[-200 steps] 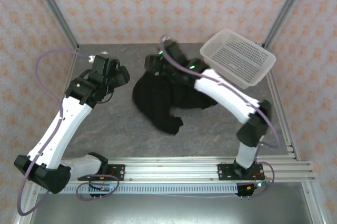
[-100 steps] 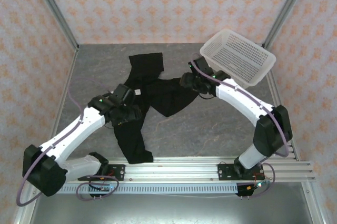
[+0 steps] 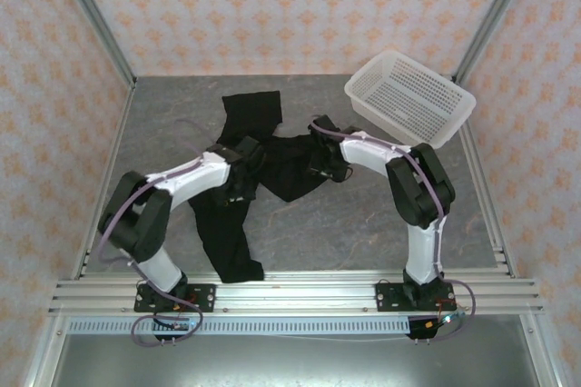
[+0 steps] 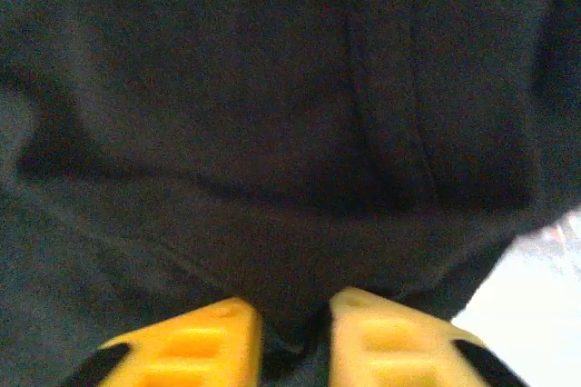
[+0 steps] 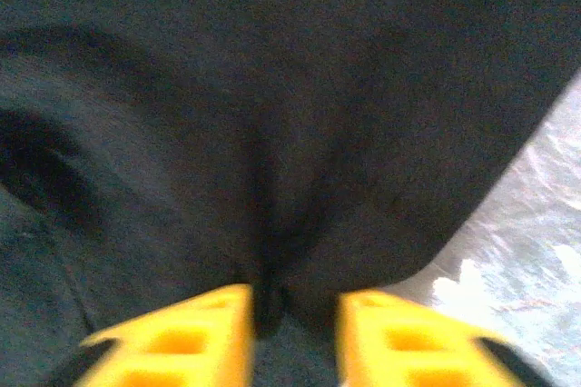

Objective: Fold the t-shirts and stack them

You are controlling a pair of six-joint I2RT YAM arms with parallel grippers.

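Both arms pulled their elbows in since half a second back and came down on the cloth; the shirt's outline is about the same. One black t-shirt (image 3: 289, 172) lies unfolded and twisted mid-table (image 3: 381, 214): one lobe toward the far edge, a crumpled middle, a long strip trailing to the near rail. No print visible, plain black side up. White basket (image 3: 410, 96) sits at the far right, tilted, well apart from the shirt.

Progress: early. No fold made and nothing stacked, so flattening, folding and placing are all left.

Left gripper (image 4: 295, 310): yellow fingers nearly together, closing around a ridge of black cloth near the shirt's left middle. Right gripper (image 5: 292, 301): still apart, closing on a cloth fold close to the shirt's right edge, bare table just beside.
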